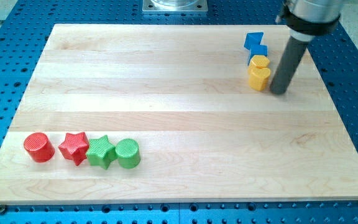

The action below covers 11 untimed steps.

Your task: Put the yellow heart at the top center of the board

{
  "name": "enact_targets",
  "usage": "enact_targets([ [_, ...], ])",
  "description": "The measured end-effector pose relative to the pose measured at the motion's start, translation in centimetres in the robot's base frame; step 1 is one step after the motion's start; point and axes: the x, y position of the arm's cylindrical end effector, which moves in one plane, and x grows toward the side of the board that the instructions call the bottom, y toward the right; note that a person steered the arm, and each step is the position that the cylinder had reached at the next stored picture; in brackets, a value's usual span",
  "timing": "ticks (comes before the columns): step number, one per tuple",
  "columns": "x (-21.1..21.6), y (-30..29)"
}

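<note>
The yellow heart point(260, 78) stands on the wooden board point(179, 112) at the view's upper right. A second yellow block point(259, 61) touches it from above. A blue block point(254, 41) and another blue block point(260, 50) sit just above those. My tip point(279, 91) rests on the board right beside the yellow heart, on its right side, touching or nearly touching it. The dark rod rises from the tip towards the view's top right.
At the view's lower left a row of blocks lies close together: a red cylinder point(38, 147), a red star point(74, 147), a green star point(101, 151) and a green cylinder point(128, 153). A metal mount point(175, 5) sits beyond the board's top edge.
</note>
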Motion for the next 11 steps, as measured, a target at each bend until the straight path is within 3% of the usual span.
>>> enact_targets([
  [1, 0.9, -5.7],
  [2, -0.9, -14.1],
  [4, -5.3, -18.7],
  [5, -9.5, -22.3],
  [7, 0.1, -15.2],
  [8, -0.1, -7.6],
  [9, -2.3, -5.9],
  [11, -8.4, -8.7],
])
